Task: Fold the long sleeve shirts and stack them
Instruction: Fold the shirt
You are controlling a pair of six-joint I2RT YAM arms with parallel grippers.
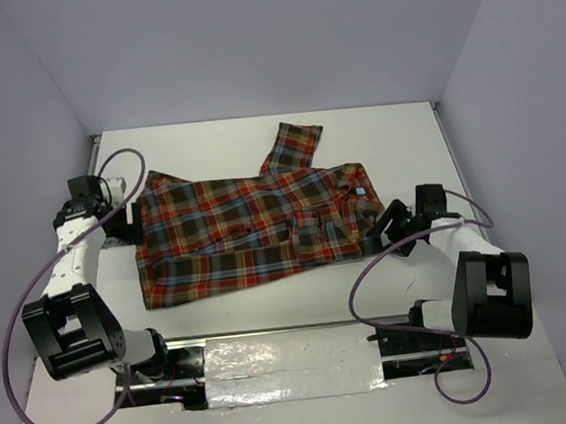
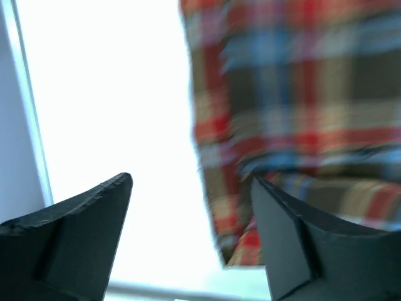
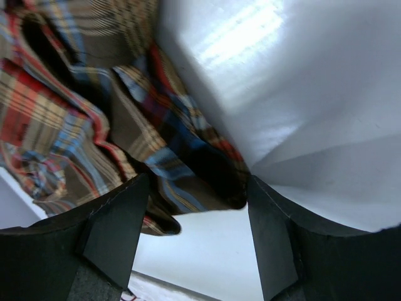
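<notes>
Between two sets of jaws, on white counter (image 1: 395, 133): plaid shirt (image 1: 236, 236) lying flat, body spread, one sleeve (image 1: 292, 144) sticking out beyond. Left jaws open, empty, hem (image 2: 219, 213) just ahead. Right jaws open, collar end (image 1: 352, 179) just ahead, ungripped. Folding looks unfinished; stacking left.

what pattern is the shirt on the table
The shirt is plaid: red-orange, dark brown and light blue checks. Clearest in the top view.

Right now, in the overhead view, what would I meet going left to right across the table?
Left arm's black claw → red-orange, brown and blue plaid flannel shirt → right arm's black claw.
</notes>
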